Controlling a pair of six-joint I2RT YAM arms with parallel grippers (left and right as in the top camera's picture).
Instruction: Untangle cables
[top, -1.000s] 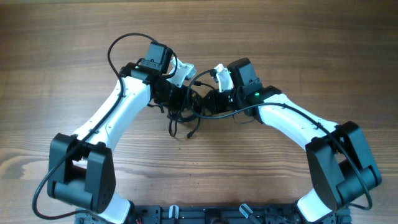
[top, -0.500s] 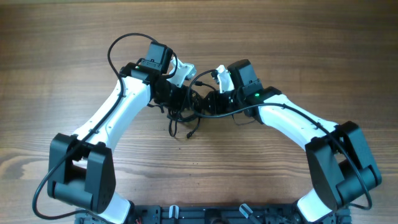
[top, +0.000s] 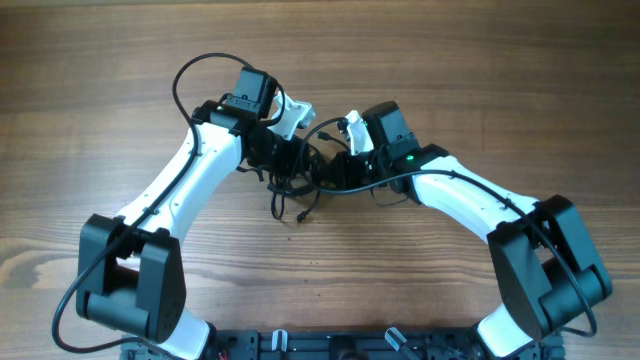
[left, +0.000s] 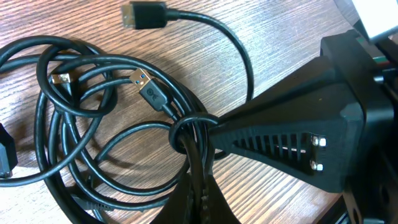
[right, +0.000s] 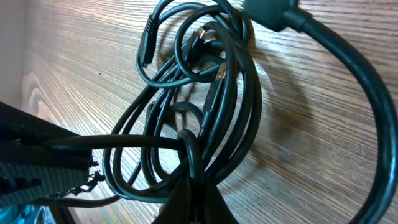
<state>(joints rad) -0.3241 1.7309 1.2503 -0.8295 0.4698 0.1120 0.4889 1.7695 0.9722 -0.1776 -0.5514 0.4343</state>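
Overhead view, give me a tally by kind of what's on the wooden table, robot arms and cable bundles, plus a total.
Robot arms: 2, the left arm and the right arm
Tangled black cable bundle: 1, lying between the two arms' ends
Total: 3

At the overhead view's centre, the arms (top: 195, 175) cover most of the cables (top: 296, 182); both wrist views crop loops at their lower edges.
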